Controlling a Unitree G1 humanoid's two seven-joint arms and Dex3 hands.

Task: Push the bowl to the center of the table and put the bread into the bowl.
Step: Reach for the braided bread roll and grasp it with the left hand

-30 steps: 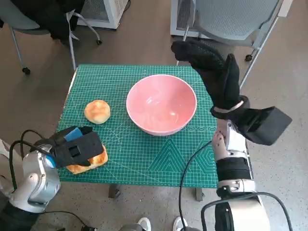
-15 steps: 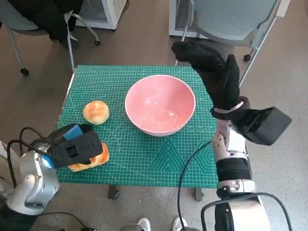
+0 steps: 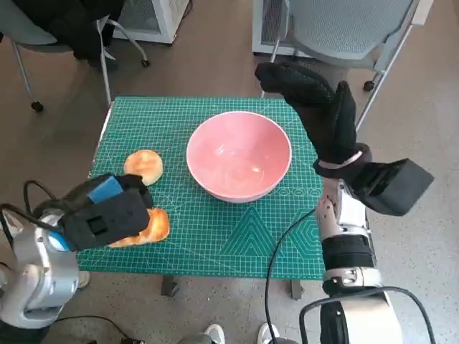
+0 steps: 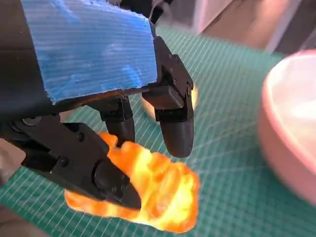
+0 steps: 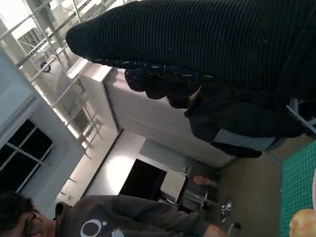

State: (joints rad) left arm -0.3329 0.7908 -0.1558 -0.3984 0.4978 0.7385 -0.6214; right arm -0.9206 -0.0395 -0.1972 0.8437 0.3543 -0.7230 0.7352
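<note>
The pink bowl (image 3: pixel 239 155) (image 4: pixel 291 128) stands upright near the middle of the green mat (image 3: pixel 237 236). My left hand (image 3: pixel 107 211) (image 4: pixel 98 84) grips a golden piece of bread (image 3: pixel 152 226) (image 4: pixel 153 187) at the mat's near left corner, thumb on its near side and fingers on its far side. A second round bun (image 3: pixel 143 166) (image 4: pixel 193 97) lies on the mat just beyond, left of the bowl. My right hand (image 3: pixel 323 115) (image 5: pixel 207 44) is raised with its fingers stretched flat, beside the bowl's right rim and over the table's far right edge, holding nothing.
Chairs stand beyond the table at the back left (image 3: pixel 64 29) and back right (image 3: pixel 344 29). A person (image 5: pixel 123 219) shows in the right wrist view. A black cable (image 3: pixel 283 244) crosses the mat's near right part.
My left hand has moved up and a little towards the bowl with the bread in it. The bowl, the bun and the right hand have stayed put.
</note>
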